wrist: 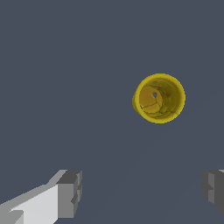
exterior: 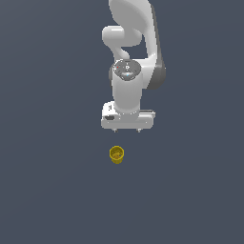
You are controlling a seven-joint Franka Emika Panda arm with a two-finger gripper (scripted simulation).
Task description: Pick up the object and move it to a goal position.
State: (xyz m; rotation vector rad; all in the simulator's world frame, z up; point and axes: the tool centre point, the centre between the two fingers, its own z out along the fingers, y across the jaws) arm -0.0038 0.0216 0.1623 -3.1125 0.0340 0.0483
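Exterior view showed the claw (exterior: 127,129) hanging above the tabletop (exterior: 47,190), the yellow cup (exterior: 116,155) upright just beyond it and apart. Both views showed the cup's hollow interior (wrist: 159,98), and the wrist view the fingers (wrist: 70,192) spread wide, empty. Bare surface surrounded the cup on all sides.

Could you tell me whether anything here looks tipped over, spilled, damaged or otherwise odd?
Nothing stands out. The yellow cup stands upright with its mouth facing up; nothing is spilled around it, and the wrist view shows only a small dark spot inside it. The end effector hangs open above it, apart from it.
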